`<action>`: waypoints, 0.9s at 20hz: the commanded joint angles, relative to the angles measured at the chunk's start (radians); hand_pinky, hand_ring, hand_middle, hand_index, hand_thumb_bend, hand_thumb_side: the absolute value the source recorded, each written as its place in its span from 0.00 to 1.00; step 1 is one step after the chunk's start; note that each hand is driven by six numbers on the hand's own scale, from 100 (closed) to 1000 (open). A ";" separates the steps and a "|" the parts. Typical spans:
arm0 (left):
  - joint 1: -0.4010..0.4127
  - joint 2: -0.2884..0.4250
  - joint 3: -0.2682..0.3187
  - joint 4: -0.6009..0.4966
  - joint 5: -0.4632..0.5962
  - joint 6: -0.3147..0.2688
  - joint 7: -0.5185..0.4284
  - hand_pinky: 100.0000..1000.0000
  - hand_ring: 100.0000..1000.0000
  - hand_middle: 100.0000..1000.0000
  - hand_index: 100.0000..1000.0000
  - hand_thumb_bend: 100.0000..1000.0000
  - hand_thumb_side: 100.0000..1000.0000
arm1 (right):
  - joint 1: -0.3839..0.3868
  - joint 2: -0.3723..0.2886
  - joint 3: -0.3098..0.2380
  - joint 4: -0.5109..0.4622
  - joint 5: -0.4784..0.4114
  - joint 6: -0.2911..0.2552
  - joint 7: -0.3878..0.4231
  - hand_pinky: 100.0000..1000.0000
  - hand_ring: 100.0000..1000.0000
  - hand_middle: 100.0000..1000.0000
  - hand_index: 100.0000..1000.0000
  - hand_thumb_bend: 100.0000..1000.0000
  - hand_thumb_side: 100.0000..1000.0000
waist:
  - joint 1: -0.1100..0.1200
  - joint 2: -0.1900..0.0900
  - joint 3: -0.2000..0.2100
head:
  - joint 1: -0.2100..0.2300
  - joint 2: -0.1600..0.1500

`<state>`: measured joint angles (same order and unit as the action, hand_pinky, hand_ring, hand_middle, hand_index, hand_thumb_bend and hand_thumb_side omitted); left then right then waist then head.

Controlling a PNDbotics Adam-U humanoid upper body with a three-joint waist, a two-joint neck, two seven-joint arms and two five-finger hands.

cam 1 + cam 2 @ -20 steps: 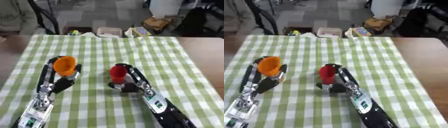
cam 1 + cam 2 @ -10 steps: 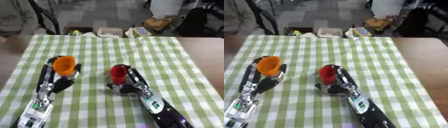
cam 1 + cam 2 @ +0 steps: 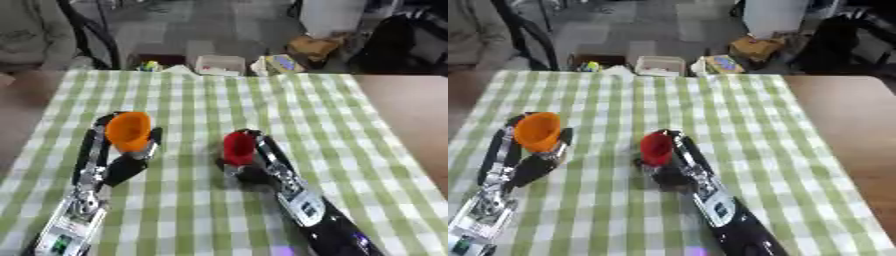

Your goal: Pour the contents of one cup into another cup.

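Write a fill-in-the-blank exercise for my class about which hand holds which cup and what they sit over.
1. The left hand holds the ____ cup.
2. The red cup is held by the ____ hand.
3. The cloth on the table is checked green and ____.

Missing words: orange; right; white

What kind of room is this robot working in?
Probably a lab or workshop rather than a home. The table has a green checked cloth, but beyond it is bare grey floor with a cardboard box, a small tray of odds and ends and black equipment.
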<state>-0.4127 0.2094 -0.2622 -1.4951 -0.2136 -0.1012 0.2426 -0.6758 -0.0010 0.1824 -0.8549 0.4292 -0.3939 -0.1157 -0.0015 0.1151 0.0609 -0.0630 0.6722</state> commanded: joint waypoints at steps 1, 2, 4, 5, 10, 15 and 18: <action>-0.018 0.009 -0.001 -0.021 0.002 0.000 -0.002 0.35 0.45 0.35 0.60 0.00 0.23 | -0.019 0.006 -0.007 -0.010 -0.009 0.001 -0.026 0.58 0.41 0.35 0.59 0.07 0.02 | 0.004 -0.013 0.001 | -0.001 -0.006; -0.018 0.009 -0.001 -0.021 0.002 0.000 -0.001 0.35 0.45 0.35 0.60 0.00 0.23 | -0.019 0.006 -0.006 -0.011 -0.014 0.002 -0.031 0.58 0.40 0.34 0.58 0.02 0.00 | 0.004 -0.013 0.001 | -0.001 -0.006; -0.019 0.009 -0.001 -0.022 0.002 0.000 -0.001 0.35 0.45 0.35 0.60 0.00 0.23 | -0.020 0.006 -0.003 -0.013 -0.021 0.002 -0.034 0.57 0.40 0.33 0.57 0.00 0.00 | 0.003 -0.012 0.000 | -0.001 -0.007; -0.019 0.009 -0.001 -0.022 0.002 0.000 -0.002 0.35 0.45 0.35 0.60 0.00 0.23 | -0.019 0.006 -0.002 -0.014 -0.025 0.003 -0.034 0.54 0.38 0.32 0.56 0.00 0.00 | 0.003 -0.012 0.000 | -0.001 -0.007; -0.019 0.011 0.001 -0.027 0.006 0.002 -0.003 0.35 0.45 0.35 0.60 0.00 0.23 | -0.018 0.003 -0.001 -0.022 -0.038 0.006 -0.035 0.52 0.36 0.30 0.53 0.00 0.00 | 0.003 -0.012 -0.003 | 0.000 -0.007; -0.024 0.023 0.000 -0.035 0.019 0.008 -0.006 0.35 0.45 0.35 0.60 0.00 0.24 | -0.016 -0.004 0.010 -0.045 -0.049 0.005 -0.026 0.52 0.36 0.30 0.53 0.00 0.00 | 0.003 -0.014 -0.008 | 0.001 -0.007; -0.028 0.037 -0.001 -0.044 0.031 0.018 -0.013 0.35 0.45 0.35 0.60 0.00 0.24 | -0.012 -0.010 0.029 -0.069 -0.060 0.000 -0.002 0.52 0.37 0.30 0.54 0.00 0.00 | 0.003 -0.015 -0.009 | -0.003 -0.009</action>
<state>-0.4218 0.2229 -0.2626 -1.5142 -0.1895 -0.0879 0.2308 -0.6758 0.0038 0.2042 -0.8923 0.3810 -0.3911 -0.1275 -0.0020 0.1149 0.0530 -0.0637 0.6718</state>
